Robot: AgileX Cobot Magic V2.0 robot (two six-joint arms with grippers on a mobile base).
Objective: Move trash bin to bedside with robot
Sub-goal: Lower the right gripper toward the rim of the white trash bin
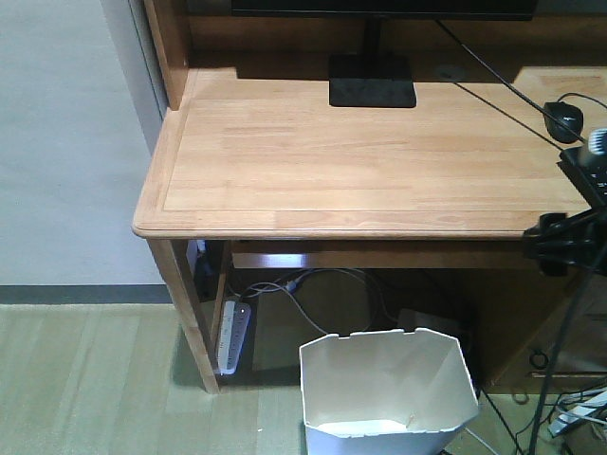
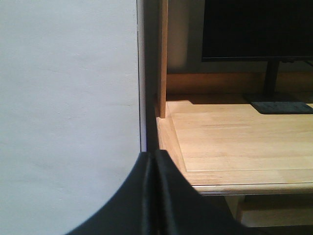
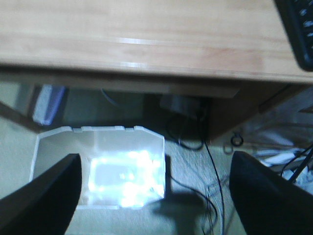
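I see the trash bin upright, mouth up, lower centre; my right gripper spread apart, left gripper pressed together.

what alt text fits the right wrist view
A white trash bin, seen from above, stands on the floor below a wooden desk edge. The open right pincer frames the view with black fingers, and cables trail beside the bin.
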